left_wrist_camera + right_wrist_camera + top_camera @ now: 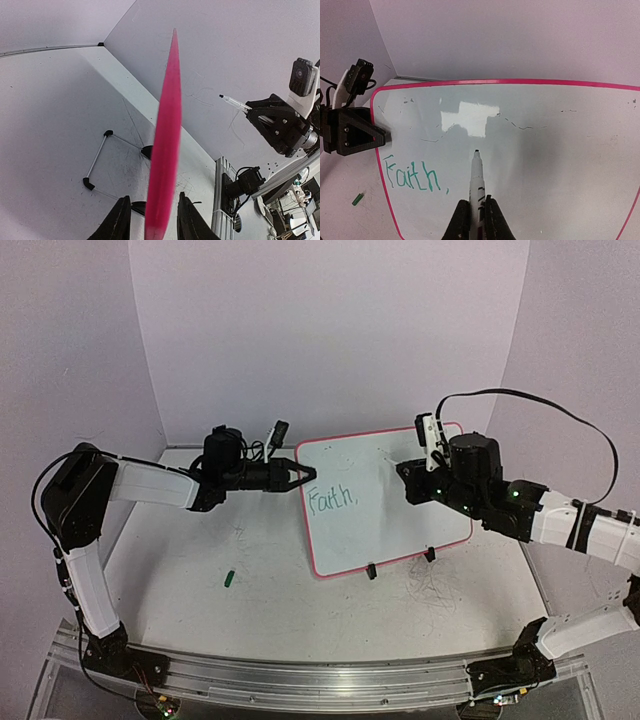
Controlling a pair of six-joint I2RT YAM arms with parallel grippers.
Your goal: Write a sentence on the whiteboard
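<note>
A marker (pixel 477 175) is being clenched in the right pincer (pixel 472 207), its long axis aimed straight ahead at the whiteboard (pixel 545 165) propped on the surface (pixel 260 580). The tip is near the bare face right of the sentence (pixel 412 177), reading only "Faith,". The board's left edge is being straddled by the left pincer (pixel 152 220), jaws parted.

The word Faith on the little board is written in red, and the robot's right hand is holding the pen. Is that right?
Not quite. The word Faith is written in green, not red; only the thin frame of the whiteboard is pink-red. The right wrist view shows this clearly. The rest is correct: the right gripper is holding the pen.
</note>
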